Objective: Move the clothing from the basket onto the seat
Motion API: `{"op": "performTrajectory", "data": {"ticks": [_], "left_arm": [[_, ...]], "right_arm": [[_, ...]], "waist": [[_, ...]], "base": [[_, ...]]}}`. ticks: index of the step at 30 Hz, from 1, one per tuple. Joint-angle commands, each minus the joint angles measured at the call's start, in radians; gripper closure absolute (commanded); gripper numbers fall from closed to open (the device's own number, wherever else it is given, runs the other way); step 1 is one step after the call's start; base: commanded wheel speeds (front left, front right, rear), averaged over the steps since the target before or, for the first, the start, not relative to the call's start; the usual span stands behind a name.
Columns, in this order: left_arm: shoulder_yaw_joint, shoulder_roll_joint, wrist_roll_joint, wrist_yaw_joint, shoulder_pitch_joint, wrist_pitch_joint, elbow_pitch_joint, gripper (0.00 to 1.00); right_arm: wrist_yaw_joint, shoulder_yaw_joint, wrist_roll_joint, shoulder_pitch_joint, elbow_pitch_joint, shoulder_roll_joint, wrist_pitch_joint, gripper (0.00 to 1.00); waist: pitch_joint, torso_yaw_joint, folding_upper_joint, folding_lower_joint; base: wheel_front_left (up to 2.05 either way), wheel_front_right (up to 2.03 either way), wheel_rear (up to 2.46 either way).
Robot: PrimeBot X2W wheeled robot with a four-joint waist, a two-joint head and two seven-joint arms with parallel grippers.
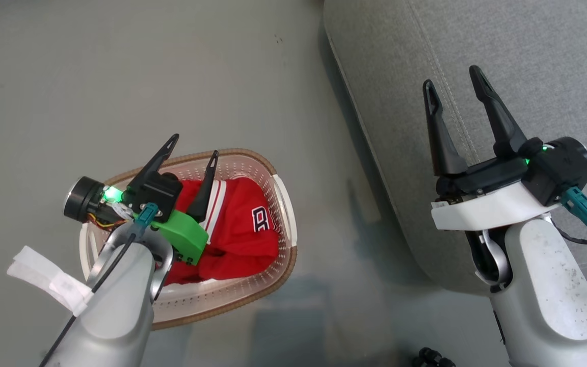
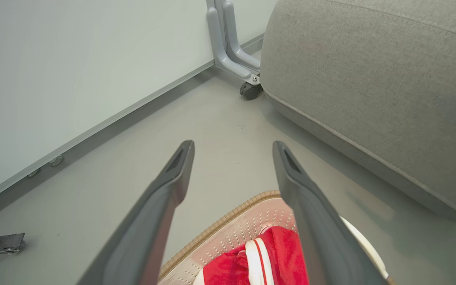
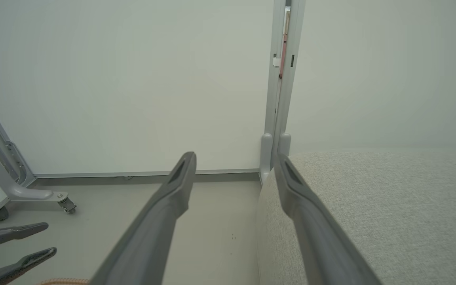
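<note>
From the head, the left gripper (image 1: pixel 194 144) is hanging with jaws apart above the red jersey (image 1: pixel 242 219), crumpled in the laundry basket (image 1: pixel 286 214). The right gripper (image 1: pixel 452 76) is hovering, likewise spread, at the grey seat's (image 1: pixel 502 61) edge.

At the left wrist, spread fingers (image 2: pixel 172 182) are framing a white-trimmed fold (image 2: pixel 257 253). It looks like soft, light cloth, probably best pinched at that bunch.

At the right wrist, parted fingers (image 3: pixel 172 190) are holding nothing.

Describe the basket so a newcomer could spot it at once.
Find the large grey fabric seat at the head view's right. On the floor left of it sits a cream-white perforated plastic basket with a brown woven-look rim. Only it holds bright red clothing.
</note>
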Motion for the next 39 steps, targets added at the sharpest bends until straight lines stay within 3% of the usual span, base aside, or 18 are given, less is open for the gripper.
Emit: {"op": "performTrajectory", "data": {"ticks": [1, 19, 39], "left_arm": [[-0.008, 0.017, 0.001, -0.003, -0.035, 0.000, 0.019, 0.00], [-0.181, 0.074, -0.022, -0.004, -0.228, 0.000, 0.294, 0.00], [-0.363, 0.028, -0.162, -0.004, -0.375, 0.022, 0.625, 0.00]], "right_arm": [[0.000, 0.002, 0.010, -0.023, -0.010, -0.002, -0.001, 0.00], [0.000, 0.035, 0.039, -0.126, -0.054, -0.002, -0.001, 0.00], [0.000, 0.033, 0.044, -0.150, -0.072, -0.002, -0.001, 0.00]], "waist": [[0.130, -0.070, 0.0000, -0.0001], [0.343, -0.083, 0.0000, -0.0001], [0.456, -0.077, 0.0000, -0.0001]], "base": [[0.00, 0.00, 0.00], [0.00, 0.00, 0.00], [0.00, 0.00, 0.00]]}}
